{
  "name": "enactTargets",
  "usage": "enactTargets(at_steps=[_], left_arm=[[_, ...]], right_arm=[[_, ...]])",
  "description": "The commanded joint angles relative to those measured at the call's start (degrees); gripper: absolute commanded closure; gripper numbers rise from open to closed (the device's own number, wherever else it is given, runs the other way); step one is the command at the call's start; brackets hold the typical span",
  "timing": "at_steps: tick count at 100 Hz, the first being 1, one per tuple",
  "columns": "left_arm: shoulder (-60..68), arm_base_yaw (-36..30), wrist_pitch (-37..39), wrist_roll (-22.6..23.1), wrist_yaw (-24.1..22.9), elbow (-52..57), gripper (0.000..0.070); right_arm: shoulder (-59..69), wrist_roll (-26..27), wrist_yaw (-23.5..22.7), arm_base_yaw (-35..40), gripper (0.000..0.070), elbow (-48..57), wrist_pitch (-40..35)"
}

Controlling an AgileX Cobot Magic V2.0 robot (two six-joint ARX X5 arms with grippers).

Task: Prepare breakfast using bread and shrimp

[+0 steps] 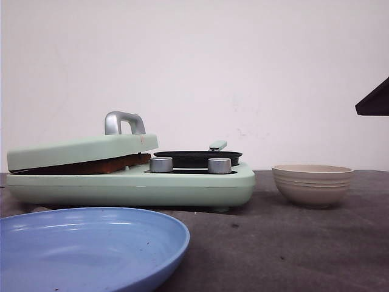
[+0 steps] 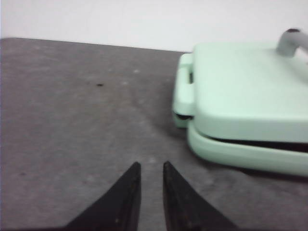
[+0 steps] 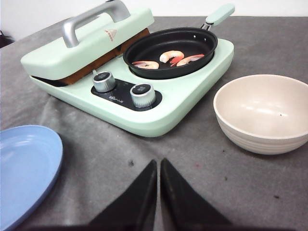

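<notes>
The bread lies clamped under the pale green lid of the breakfast maker; only its brown crust edge shows in the gap. Three shrimp lie in the black pan on the maker's right half. My left gripper hovers over bare table beside the lid's hinged end, slightly open with nothing between its fingers. In front of the maker, my right gripper hangs shut and empty above the table, between plate and bowl.
An empty beige bowl stands right of the maker, and its wall is close to my right gripper. A blue plate lies at the front left. Two silver knobs sit on the maker's front. The lid has a grey handle.
</notes>
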Motion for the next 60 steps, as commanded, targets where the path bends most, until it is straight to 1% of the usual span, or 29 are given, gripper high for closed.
enactTargets(at_steps=[1, 16, 60], left_arm=[[-0.04, 0.24, -0.35, 2.45, 0.0, -1.07, 0.07], [0.02, 0.22, -0.22, 2.43, 1.11, -1.03, 0.07], [0.04, 0.24, -0.22, 2.43, 1.09, -1.03, 0.07]], right_arm=[[0.11, 0.57, 0.04, 0.24, 0.0698, 0.15, 0.66], [0.11, 0.57, 0.04, 0.24, 0.0698, 0.15, 2.25], [0.11, 0.57, 0.04, 0.24, 0.0698, 0.15, 2.6]])
